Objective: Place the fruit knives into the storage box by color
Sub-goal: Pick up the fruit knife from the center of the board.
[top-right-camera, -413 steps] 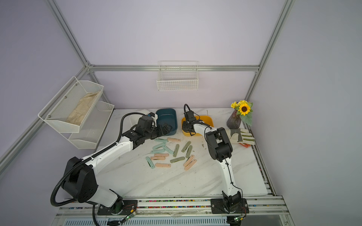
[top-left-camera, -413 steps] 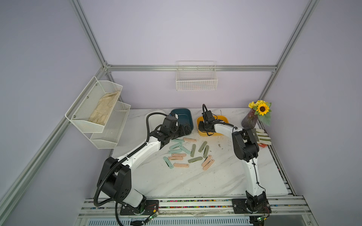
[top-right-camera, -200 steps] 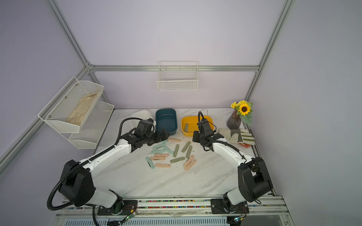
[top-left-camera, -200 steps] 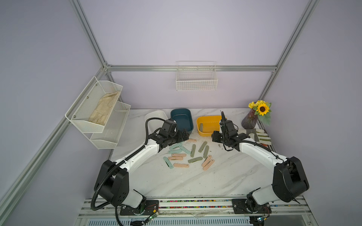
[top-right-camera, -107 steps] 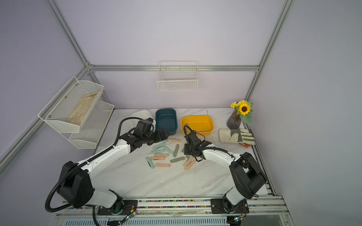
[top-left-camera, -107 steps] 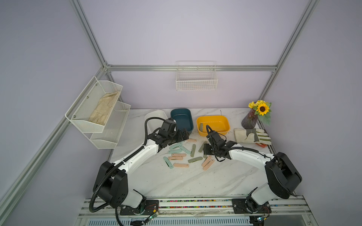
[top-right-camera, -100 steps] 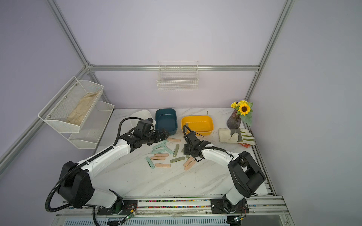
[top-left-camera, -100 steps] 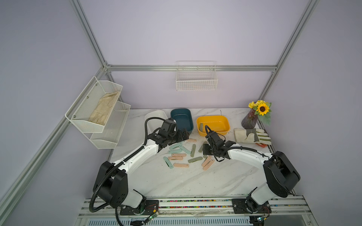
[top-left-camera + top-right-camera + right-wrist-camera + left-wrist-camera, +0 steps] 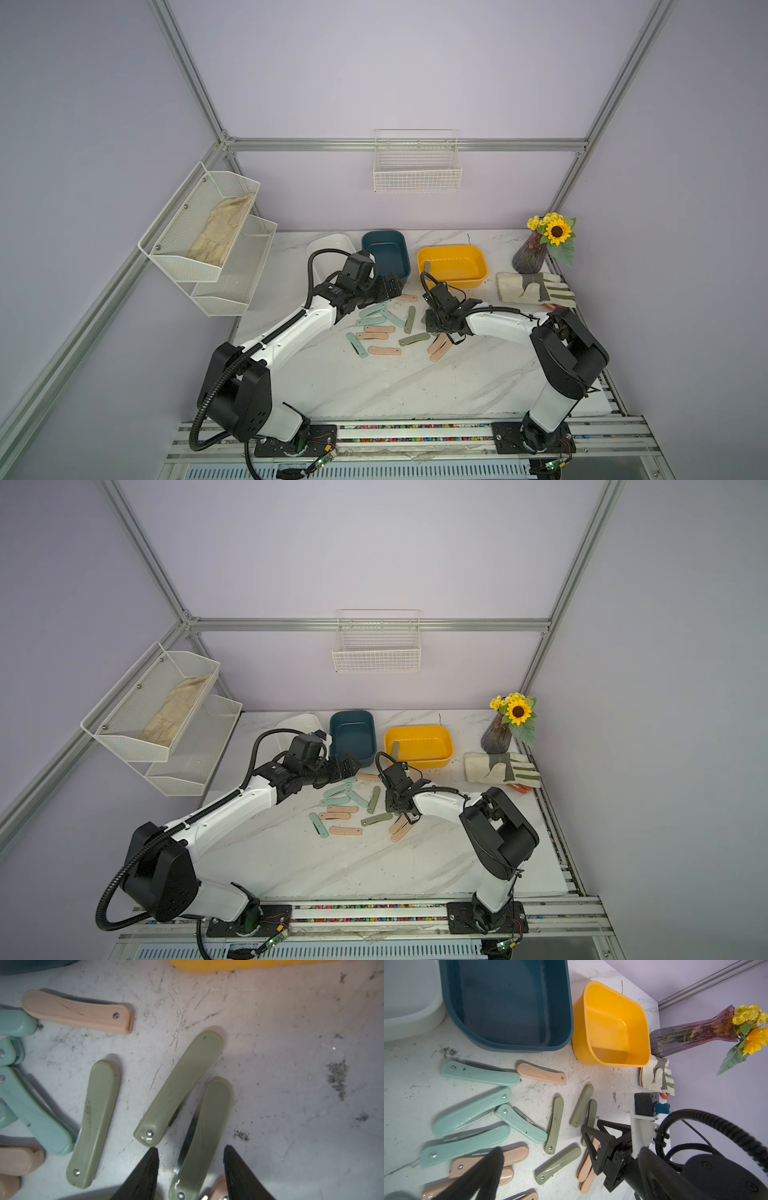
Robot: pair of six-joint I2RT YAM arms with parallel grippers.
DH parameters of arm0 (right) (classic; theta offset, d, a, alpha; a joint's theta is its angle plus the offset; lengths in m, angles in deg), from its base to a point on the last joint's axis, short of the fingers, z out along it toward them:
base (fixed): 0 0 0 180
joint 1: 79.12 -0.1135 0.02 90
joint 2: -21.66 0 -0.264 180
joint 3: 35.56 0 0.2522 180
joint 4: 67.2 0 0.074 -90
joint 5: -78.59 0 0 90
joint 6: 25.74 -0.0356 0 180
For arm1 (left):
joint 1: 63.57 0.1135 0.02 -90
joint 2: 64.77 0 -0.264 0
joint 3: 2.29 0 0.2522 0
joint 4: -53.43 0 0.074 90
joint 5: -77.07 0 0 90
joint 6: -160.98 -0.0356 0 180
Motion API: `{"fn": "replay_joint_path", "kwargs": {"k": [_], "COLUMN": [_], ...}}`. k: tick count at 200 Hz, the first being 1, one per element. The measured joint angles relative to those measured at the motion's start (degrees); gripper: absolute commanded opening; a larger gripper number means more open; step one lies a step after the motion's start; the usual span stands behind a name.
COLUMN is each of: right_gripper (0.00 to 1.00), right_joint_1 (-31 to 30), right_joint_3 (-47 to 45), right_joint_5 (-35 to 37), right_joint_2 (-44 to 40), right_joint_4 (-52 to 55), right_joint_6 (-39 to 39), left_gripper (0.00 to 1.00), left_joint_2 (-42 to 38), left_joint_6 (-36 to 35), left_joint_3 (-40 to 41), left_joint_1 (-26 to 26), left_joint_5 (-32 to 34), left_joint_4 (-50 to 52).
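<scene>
The right tool [image 9: 190,1147] straddles 1 olive knife [image 9: 207,1115], jaws narrowly apart around it. The left tool [image 9: 392,286] gapes wide.

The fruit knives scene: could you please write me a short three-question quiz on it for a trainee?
1. True or false: the dark blue box holds three knives.
2. What colour is the knife between the jaws of the right gripper? A mint, B peach, C olive.
3. Fill in: one olive knife already lies in the ___ box.

Key: 1 false, it looks empty; 2 C; 3 yellow box.
</scene>
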Motion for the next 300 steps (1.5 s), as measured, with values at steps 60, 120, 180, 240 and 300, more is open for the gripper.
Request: {"fn": "replay_joint_path", "kwargs": {"k": [60,120,180,240,300], "right_gripper": [0.39,0.27,0.27,0.27,0.26], "right_joint_1": [0.0,0.3,3.8,5.0,6.2], "right_joint_3": [1.9,2.5,2.5,2.4,1.6], "right_joint_5": [2.5,5.5,6.3,5.2,3.2], "right_joint_2": [3.6,4.3,4.3,3.6,-2.7], "right_joint_4": [0.0,-0.1,0.0,-0.2,-0.3], "right_joint_6": [0.6,1.9,3.9,4.7,5.0], "left_gripper": [1.00,1.00,1.00,1.00,1.00], "left_joint_2": [0.0,0.0,0.0,0.0,1.6], "left_joint_6": [0.0,0.0,0.0,0.1,0.2], "left_joint_3": [0.0,0.0,0.0,0.0,0.0], "left_joint_1": [0.0,-0.1,-0.1,-0.1,-0.9], "left_joint_5": [-0.5,-0.7,-0.9,-1.0,-1.2], "left_joint_4": [-1.0,-1.1,-1.1,-1.1,-1.2]}}
